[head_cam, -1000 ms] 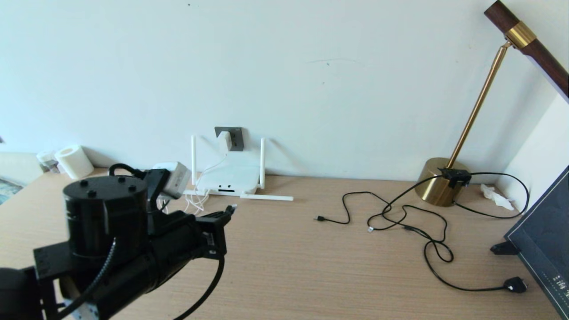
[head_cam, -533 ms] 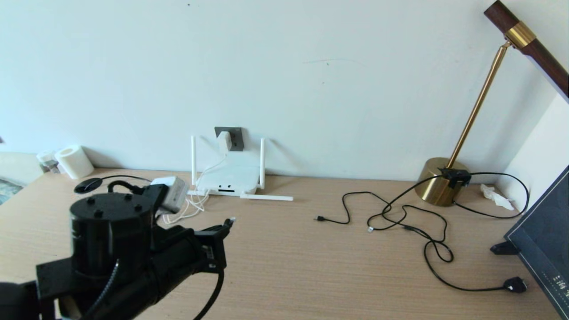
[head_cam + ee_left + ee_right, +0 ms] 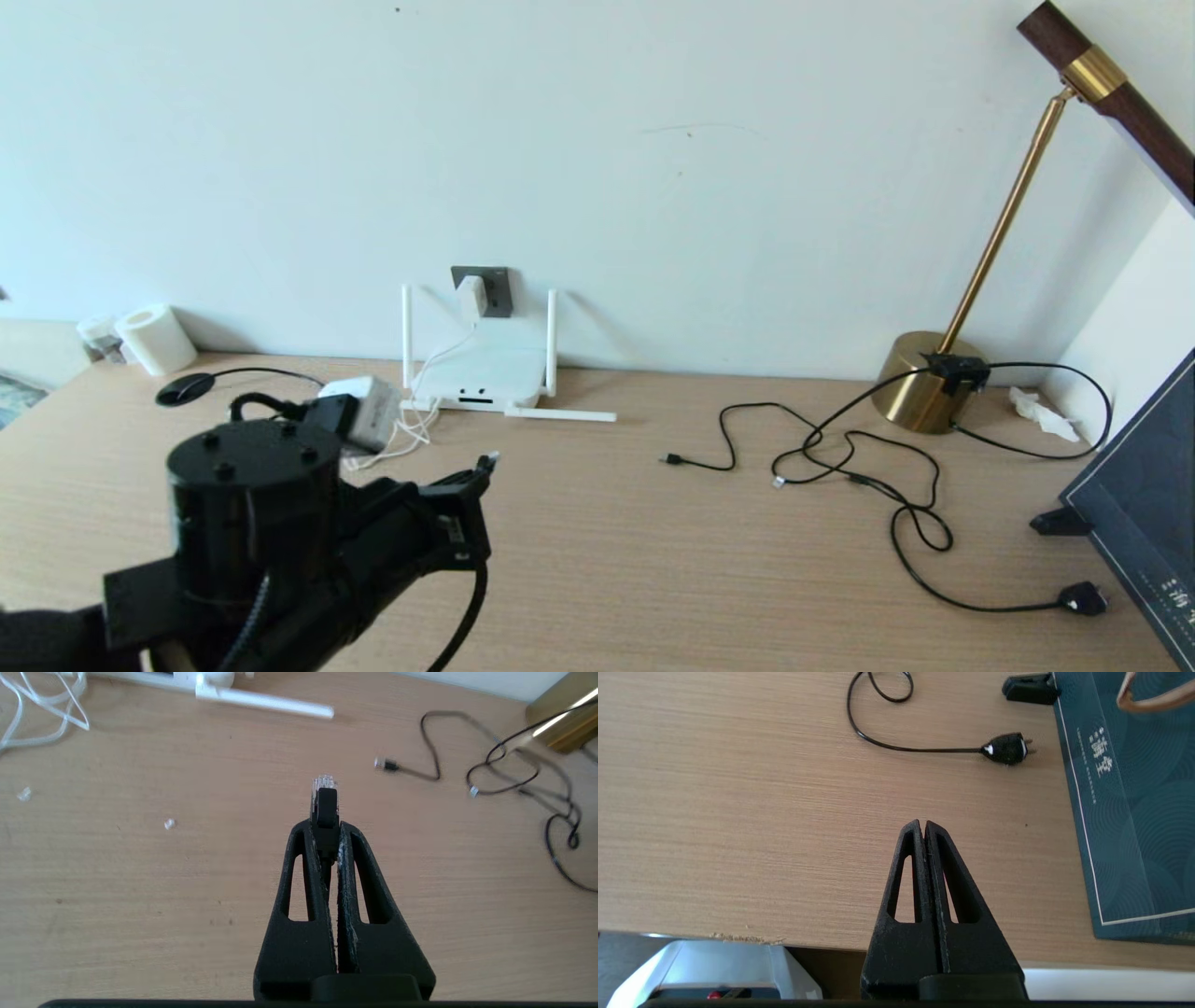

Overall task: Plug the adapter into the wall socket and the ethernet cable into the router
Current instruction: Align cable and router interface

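The white adapter (image 3: 473, 297) sits in the dark grey wall socket (image 3: 497, 280), and its thin white cord (image 3: 411, 431) drops to the desk. Below it lies the white router (image 3: 481, 369) with two antennas upright and one (image 3: 264, 701) flat on the desk. My left gripper (image 3: 470, 481) (image 3: 326, 828) is shut on the ethernet cable's black plug (image 3: 325, 805), above the desk in front of the router and a little apart from it. The plug's clear tip (image 3: 486, 459) points toward the router. My right gripper (image 3: 923, 823) is shut and holds nothing, low over the desk's near edge.
Thin black USB cables (image 3: 840, 457) sprawl at the right near a brass lamp base (image 3: 920, 378). A black power plug (image 3: 1006, 748) lies beside a dark teal box (image 3: 1139, 504). A paper roll (image 3: 154, 338) and a black disc (image 3: 182, 389) sit at the back left.
My left arm has sunk lower and shifted a little to the right, carrying the ethernet plug down toward the desk. The black disc at the back left has come into view.
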